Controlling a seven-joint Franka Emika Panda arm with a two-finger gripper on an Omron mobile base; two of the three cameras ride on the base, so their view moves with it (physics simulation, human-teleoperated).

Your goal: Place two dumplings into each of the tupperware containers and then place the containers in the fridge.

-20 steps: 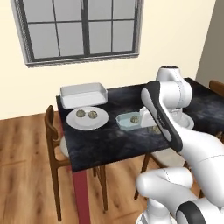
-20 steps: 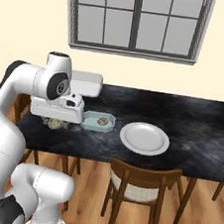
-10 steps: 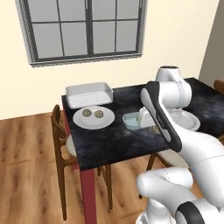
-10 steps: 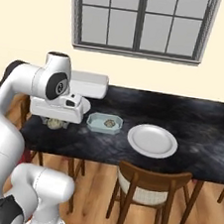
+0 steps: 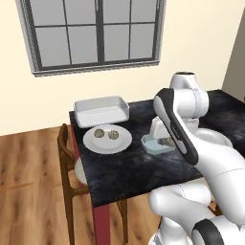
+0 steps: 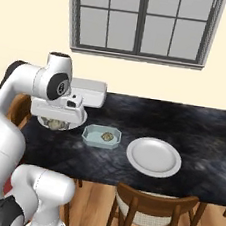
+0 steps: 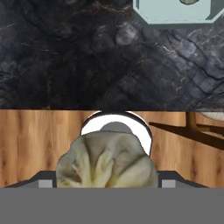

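In the left base view, the white tupperware container (image 5: pixel 101 110) sits at the table's back corner, a round plate (image 5: pixel 107 139) with two dumplings (image 5: pixel 106 134) lies in front of it, and the pale blue tupperware container (image 5: pixel 158 143) rests beside the arm. In the right base view, the blue container holds one dumpling (image 6: pixel 107 135); an empty plate (image 6: pixel 154 156) lies near it, and the gripper (image 6: pixel 56 123) hangs over the table's near edge. In the hand view, the gripper (image 7: pixel 107 175) pinches a pale dumpling (image 7: pixel 106 164) between spread jaws, the blue container ahead. To do this step well, it should centre over the blue container before releasing, descending low so the dumpling cannot roll out.
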